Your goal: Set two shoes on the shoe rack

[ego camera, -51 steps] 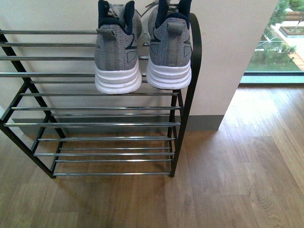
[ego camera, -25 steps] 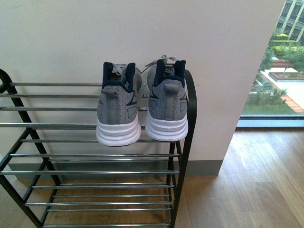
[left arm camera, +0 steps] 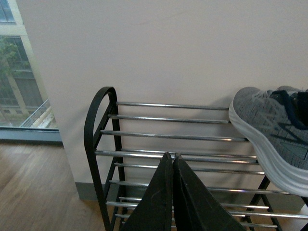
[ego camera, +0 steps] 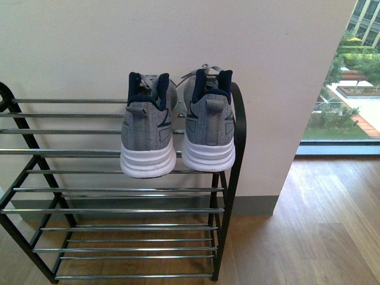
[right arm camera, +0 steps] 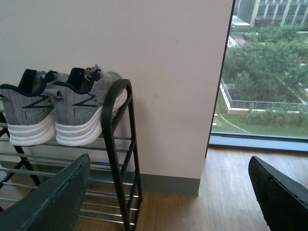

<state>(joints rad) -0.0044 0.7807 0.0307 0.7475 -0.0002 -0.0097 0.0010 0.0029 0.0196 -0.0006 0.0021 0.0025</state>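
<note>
Two grey knit shoes with navy collars and white soles stand side by side, heels towards me, on the top shelf of the shoe rack (ego camera: 71,151). The left shoe (ego camera: 148,139) and the right shoe (ego camera: 209,127) sit at the rack's right end, the right one against its black arched frame. Neither gripper shows in the front view. In the left wrist view my left gripper (left arm camera: 170,156) is shut and empty, in front of the rack (left arm camera: 163,135), apart from a shoe (left arm camera: 269,137). My right gripper (right arm camera: 168,159) is open and empty, away from both shoes (right arm camera: 79,113) and the rack's end frame (right arm camera: 113,139).
A white wall (ego camera: 267,71) with a grey baseboard stands behind the rack. A floor-to-ceiling window (ego camera: 350,77) lies to the right. The wooden floor (ego camera: 320,225) stretches right of the rack. The lower chrome shelves (ego camera: 130,228) hold nothing.
The front view has tilted upward, so the rack and shoes sit lower in the picture than a second ago. The shoes have stayed where they were on the top shelf.
</note>
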